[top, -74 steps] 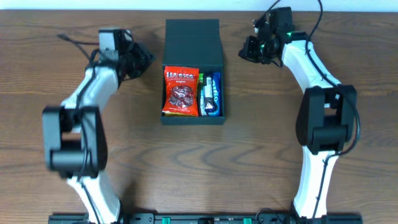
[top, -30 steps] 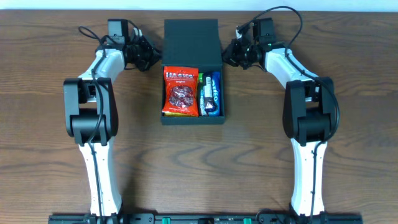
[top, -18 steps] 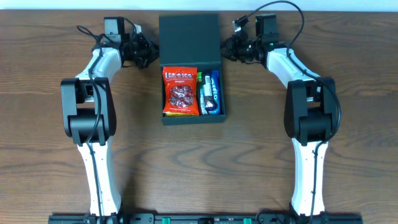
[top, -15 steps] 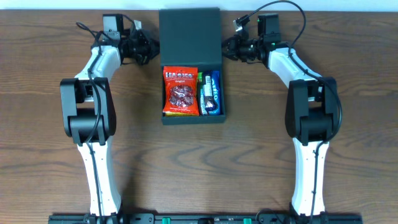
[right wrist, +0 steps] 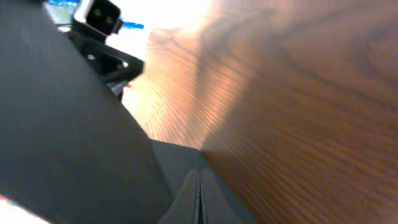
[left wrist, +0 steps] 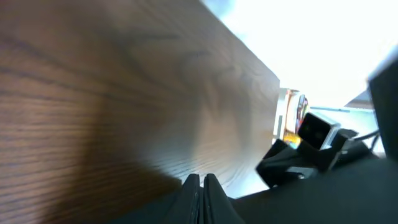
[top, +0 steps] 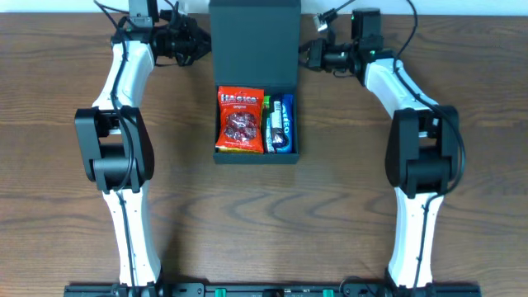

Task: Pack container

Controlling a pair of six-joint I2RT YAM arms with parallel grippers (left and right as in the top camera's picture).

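Note:
The container (top: 256,157), a dark teal-black box, stands at the table's middle back. Its flap lid (top: 254,41) is raised off the table at the far side. Inside lie a red snack packet (top: 240,121), a blue packet (top: 283,124) and a green-edged packet (top: 267,107) between them. My left gripper (top: 198,47) is shut against the lid's left edge. My right gripper (top: 305,54) is shut against its right edge. In the left wrist view the closed fingers (left wrist: 200,180) lie beside the dark lid (left wrist: 323,199). In the right wrist view the closed fingers (right wrist: 199,177) lie beside the lid (right wrist: 62,124).
The wooden table (top: 330,206) runs up to a white wall strip at the back edge (top: 462,7), just behind both wrists. Cables loop above the right arm (top: 404,91) and the left arm (top: 120,91).
Both grippers came in to the lid's two sides, then moved toward the back edge. The lid has risen from lying flat and now looks larger and steeper.

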